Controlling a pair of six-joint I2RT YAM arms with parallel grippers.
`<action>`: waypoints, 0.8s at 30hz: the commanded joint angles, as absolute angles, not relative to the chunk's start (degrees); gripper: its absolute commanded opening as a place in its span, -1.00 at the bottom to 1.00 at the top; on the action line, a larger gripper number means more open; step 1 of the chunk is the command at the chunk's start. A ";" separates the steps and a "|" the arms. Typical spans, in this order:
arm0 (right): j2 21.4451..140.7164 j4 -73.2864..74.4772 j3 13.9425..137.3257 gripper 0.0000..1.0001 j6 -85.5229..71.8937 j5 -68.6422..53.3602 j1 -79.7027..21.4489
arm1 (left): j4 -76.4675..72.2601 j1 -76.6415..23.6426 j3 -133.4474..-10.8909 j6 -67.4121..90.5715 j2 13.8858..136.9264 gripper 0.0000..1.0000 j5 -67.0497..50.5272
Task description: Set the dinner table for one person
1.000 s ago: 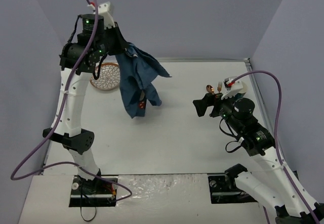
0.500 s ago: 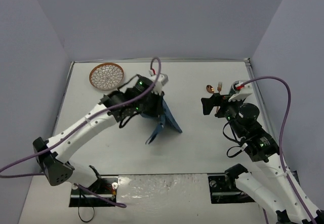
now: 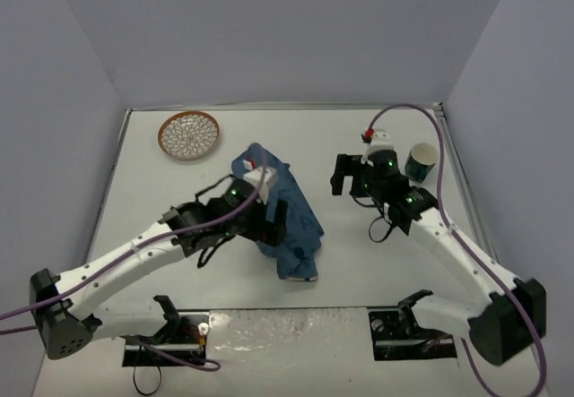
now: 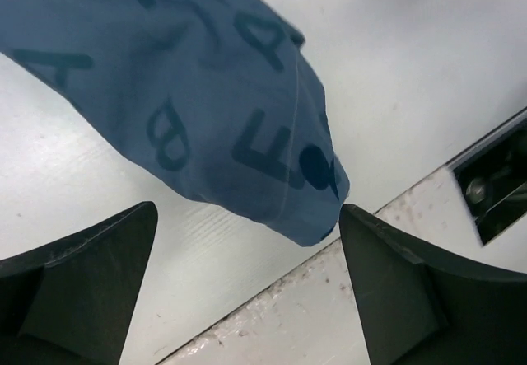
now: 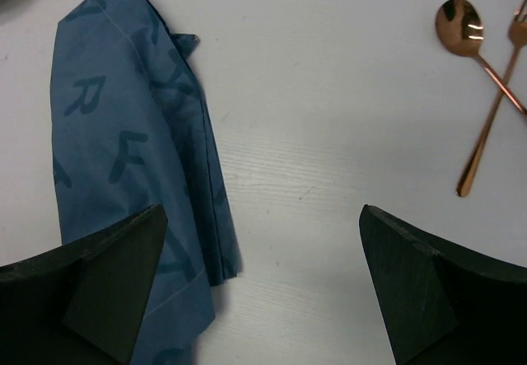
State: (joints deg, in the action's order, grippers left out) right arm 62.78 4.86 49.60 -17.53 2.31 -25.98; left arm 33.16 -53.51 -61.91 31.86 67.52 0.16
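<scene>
From above, the white dinner table (image 3: pixel 377 267) spreads beneath me, inside lilac walls (image 3: pixel 287 30): one placemat (image 3: pixel 294 222), one plate (image 3: pixel 189 134), one cup (image 3: pixel 421 159).

Left wrist: my left gripper (image 4: pixel 247 291) gapes empty over the placemat.

Right wrist: my right gripper (image 5: pixel 263 287) gapes too; one spoon (image 5: pixel 459 21), one fork (image 5: pixel 490 126).

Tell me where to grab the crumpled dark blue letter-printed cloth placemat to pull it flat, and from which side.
Take the folded corner of the dark blue letter-printed cloth placemat nearest the arm bases. It pokes out of the heap onto bare white tabletop, so the open left gripper, hovering above the cloth's middle, could likely move toward the arm bases, drop down and pinch it.
</scene>
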 commanded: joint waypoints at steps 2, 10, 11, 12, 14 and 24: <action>77.80 -5.20 58.11 0.98 -15.38 -4.69 -26.51 | 28.75 -37.38 -59.65 33.40 61.58 0.79 0.26; 93.52 -6.86 67.33 0.60 -12.47 -7.22 -26.46 | 15.73 -23.37 -58.62 34.11 77.88 0.71 -13.00; 94.85 -7.71 67.73 0.54 -12.03 -7.58 -26.50 | 14.89 -22.85 -59.31 34.51 80.73 0.69 -12.88; 96.17 -8.55 68.13 0.49 -11.59 -7.93 -26.54 | 14.04 -22.33 -59.99 34.91 83.59 0.67 -12.77; 99.50 -10.33 69.83 0.40 -10.06 -9.62 -26.54 | 12.43 -20.10 -61.92 36.69 87.71 0.60 -12.66; 108.90 -16.09 74.62 0.20 -8.44 -14.17 -26.54 | 9.74 -18.45 -71.01 39.56 103.04 0.50 -12.93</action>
State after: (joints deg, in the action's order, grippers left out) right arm 108.40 -9.32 71.60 -9.58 -11.52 -26.30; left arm 14.56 -18.17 -65.28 37.79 101.62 -11.86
